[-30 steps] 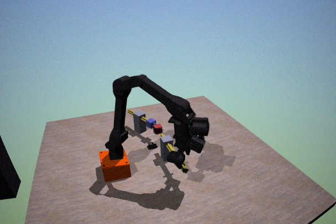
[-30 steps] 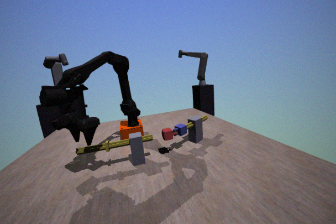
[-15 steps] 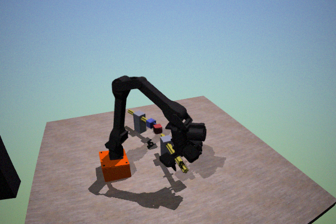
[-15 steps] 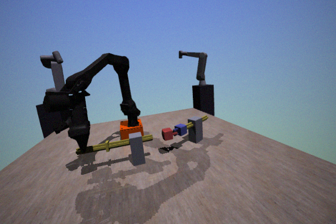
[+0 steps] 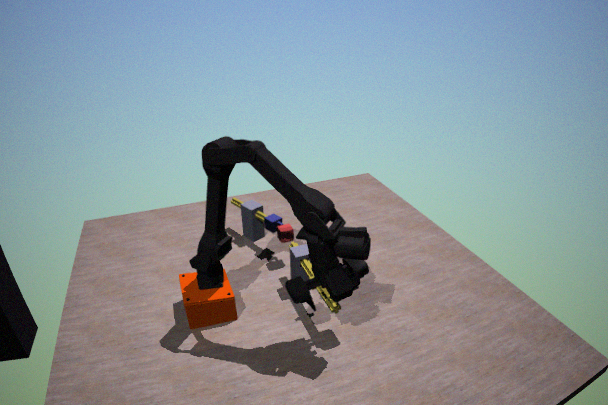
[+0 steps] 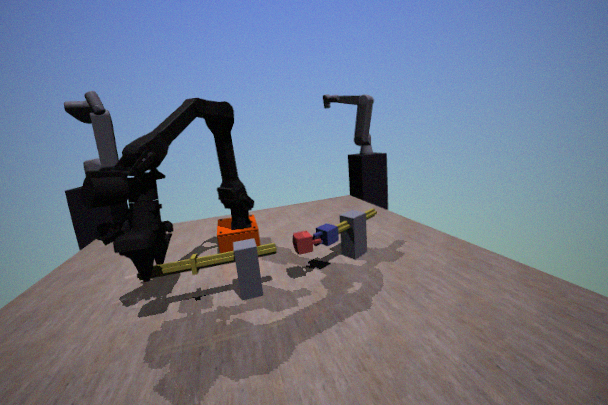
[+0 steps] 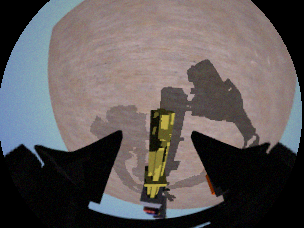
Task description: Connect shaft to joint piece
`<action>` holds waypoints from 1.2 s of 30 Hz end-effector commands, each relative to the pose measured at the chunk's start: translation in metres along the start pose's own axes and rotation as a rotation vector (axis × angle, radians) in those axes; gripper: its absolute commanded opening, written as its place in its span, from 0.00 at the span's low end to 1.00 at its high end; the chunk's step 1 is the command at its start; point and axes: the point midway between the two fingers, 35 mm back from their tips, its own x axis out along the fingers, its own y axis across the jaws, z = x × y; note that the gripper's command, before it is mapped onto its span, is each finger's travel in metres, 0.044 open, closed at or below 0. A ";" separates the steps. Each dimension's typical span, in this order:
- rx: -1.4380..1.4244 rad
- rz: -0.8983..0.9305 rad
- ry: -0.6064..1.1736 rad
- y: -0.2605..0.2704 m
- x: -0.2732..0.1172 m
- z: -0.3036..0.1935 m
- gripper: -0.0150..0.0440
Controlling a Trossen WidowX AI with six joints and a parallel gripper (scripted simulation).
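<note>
The red joint piece [image 5: 285,233] [image 6: 303,242] hangs on its hinges beside the blue piece [image 5: 273,222] [image 6: 327,234] on the first shaft [image 5: 237,202] [image 6: 371,213]. Its opening faces roughly towards the second shaft; exact alignment cannot be told. The yellow second shaft [image 5: 307,269] [image 6: 215,260] [image 7: 159,160] runs through its grey block [image 5: 300,251] [image 6: 248,274]. Its inner end stands short of the red piece, with a gap. My gripper [image 5: 324,299] [image 6: 152,271] [image 7: 158,134] is open and empty, its fingers on either side of the shaft's outer end. Contact cannot be told.
The first grey block [image 5: 252,221] [image 6: 354,234] stands behind the joint. A collar [image 6: 194,264] sits on the second shaft between its block and my gripper. My orange base [image 5: 210,306] [image 6: 238,239] stands beside the shafts. Two grey arms on dark pedestals stand beyond the table.
</note>
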 end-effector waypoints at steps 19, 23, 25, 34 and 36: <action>0.010 -0.004 0.008 -0.002 0.030 -0.004 0.91; 0.010 -0.004 0.008 -0.002 0.030 -0.004 0.73; 0.010 -0.004 0.008 -0.002 0.030 -0.004 0.64; 0.010 -0.004 0.008 -0.002 0.030 -0.004 0.43; 0.010 -0.004 0.008 -0.002 0.030 -0.004 0.43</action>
